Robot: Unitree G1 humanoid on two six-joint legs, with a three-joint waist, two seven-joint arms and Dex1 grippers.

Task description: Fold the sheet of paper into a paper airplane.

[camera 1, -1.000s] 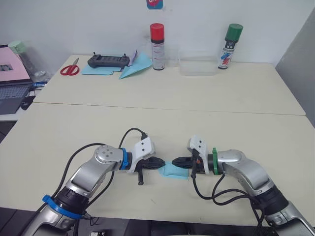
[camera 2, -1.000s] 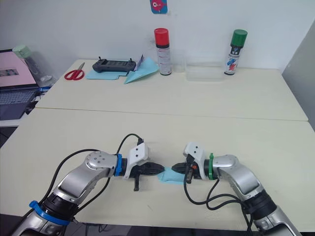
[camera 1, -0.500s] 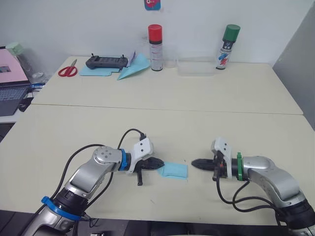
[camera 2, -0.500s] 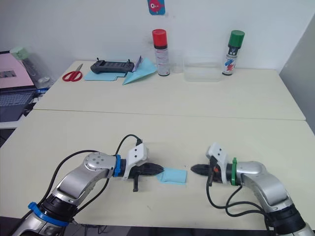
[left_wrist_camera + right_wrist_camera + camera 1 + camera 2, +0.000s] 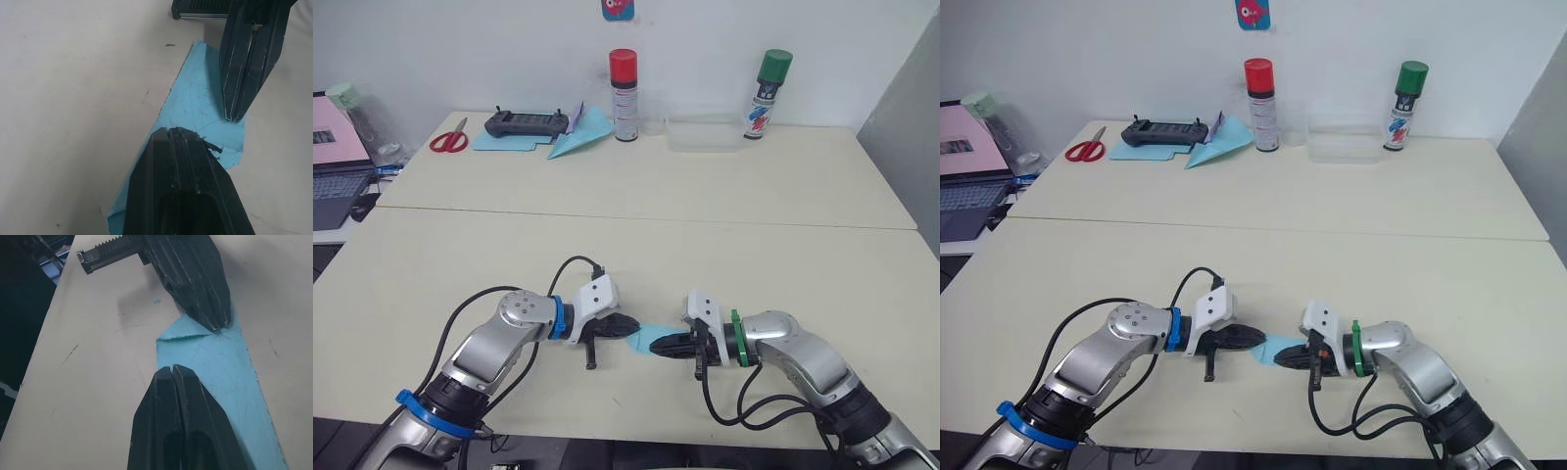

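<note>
On the bench [image 5: 724, 235], the sheet of paper [image 5: 649, 336] is pinned flat by left end effector [image 5: 634, 323] and right end effector [image 5: 656, 347], both closed; a crease seems underway, sliding pressure needed next.

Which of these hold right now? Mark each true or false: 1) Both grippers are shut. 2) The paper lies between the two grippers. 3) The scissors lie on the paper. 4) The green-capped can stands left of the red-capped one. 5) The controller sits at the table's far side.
1) True: the left gripper and the right gripper both have their fingers closed together.
2) True: the paper lies flat on the table, with a gripper tip at each end.
3) False: the scissors lie far off at the table's far left.
4) False: the green-capped can stands right of the red-capped can.
5) True: the controller sits there on a blue sheet.
</note>
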